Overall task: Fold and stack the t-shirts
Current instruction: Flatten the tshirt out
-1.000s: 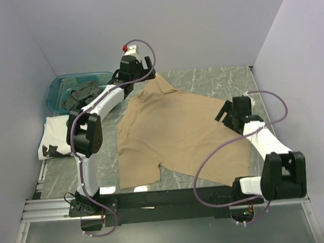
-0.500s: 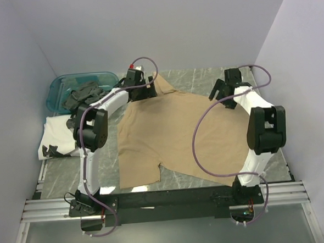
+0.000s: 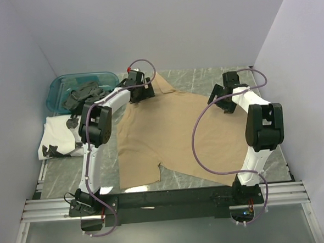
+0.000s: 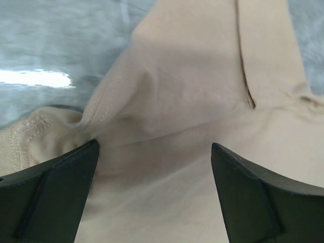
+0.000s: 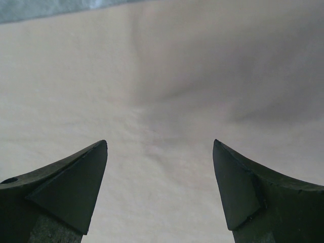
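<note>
A tan t-shirt lies spread on the marble table. My left gripper is open, low over its far left corner by the sleeve; the left wrist view shows the tan cloth with a seam between the wide-apart fingers. My right gripper is open over the shirt's far right edge; the right wrist view shows smooth tan cloth between its spread fingers. Neither holds anything. A folded white shirt lies at the left.
A clear blue bin with dark clothes stands at the far left. Grey walls enclose the table on three sides. The black rail runs along the near edge.
My right arm moved a little farther back to the shirt's far right edge. My left gripper dropped lower onto the far left corner of the shirt.
</note>
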